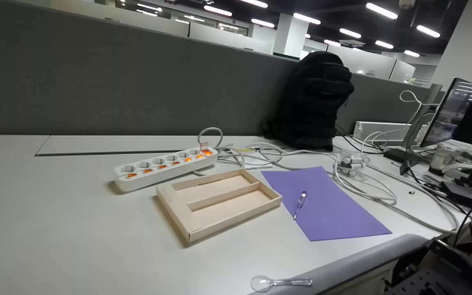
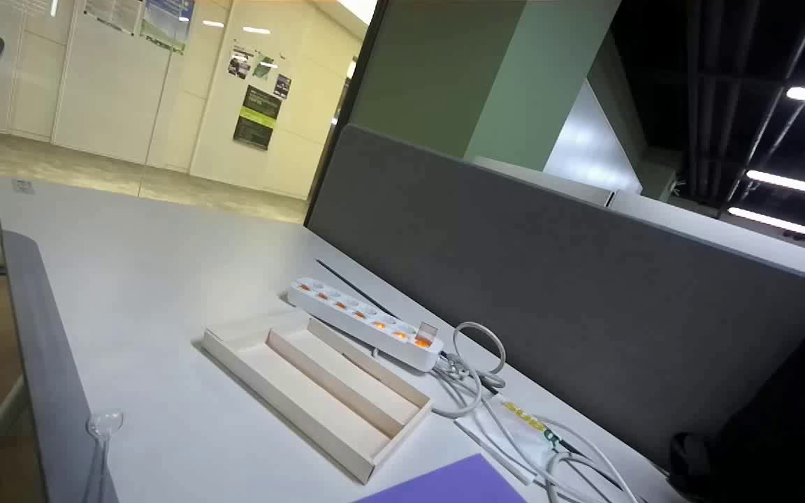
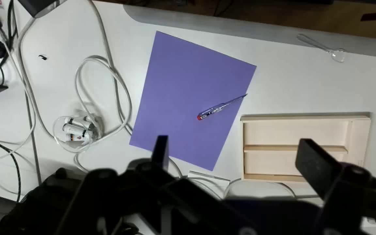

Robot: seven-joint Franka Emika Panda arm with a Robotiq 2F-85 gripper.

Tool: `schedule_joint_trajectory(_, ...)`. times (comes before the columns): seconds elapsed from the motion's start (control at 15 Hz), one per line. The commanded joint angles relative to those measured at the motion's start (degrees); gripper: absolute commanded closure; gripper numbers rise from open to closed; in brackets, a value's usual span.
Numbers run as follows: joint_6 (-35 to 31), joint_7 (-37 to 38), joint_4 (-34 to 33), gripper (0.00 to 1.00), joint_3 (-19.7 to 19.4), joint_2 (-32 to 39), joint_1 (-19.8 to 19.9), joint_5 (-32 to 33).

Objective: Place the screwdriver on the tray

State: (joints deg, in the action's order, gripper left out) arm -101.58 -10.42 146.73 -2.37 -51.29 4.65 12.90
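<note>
In the wrist view, a purple sheet (image 3: 175,88) is at left, and on it lies the screwdriver (image 3: 220,106), reaching to the sheet's right edge. Probably it is light, stiff and somewhat slippery; I would take it across its clear handle (image 3: 211,111). The gripper (image 3: 233,151) has its jaws spread and holds nothing. The tray (image 3: 292,130) is at right, near the sheet.

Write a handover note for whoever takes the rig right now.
Tool: open, holding nothing.
Screwdriver: lying on the purple sheet, tip at the sheet's tray-side edge.
Tray: flat on the desk, beside the sheet.
Done: nothing of the placing yet; the screwdriver is neither gripped nor in the tray.
Left: grasp the screwdriver, carry it over, lower it into the tray, release.
</note>
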Motion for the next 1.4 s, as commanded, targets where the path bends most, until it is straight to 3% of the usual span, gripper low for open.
schedule_joint_trajectory(0.0, 0.3, 0.72, -0.2, 0.0, -0.79, 0.02, -1.19, 0.68)
schedule_joint_trajectory(1.0, 0.03, 0.79, 0.02, 0.0, -1.14, 0.47, -0.96, 0.76)
schedule_joint_trajectory(1.33, -5.98, 3.73, 2.55, 0.0, -3.76, 3.33, 2.43, 3.0)
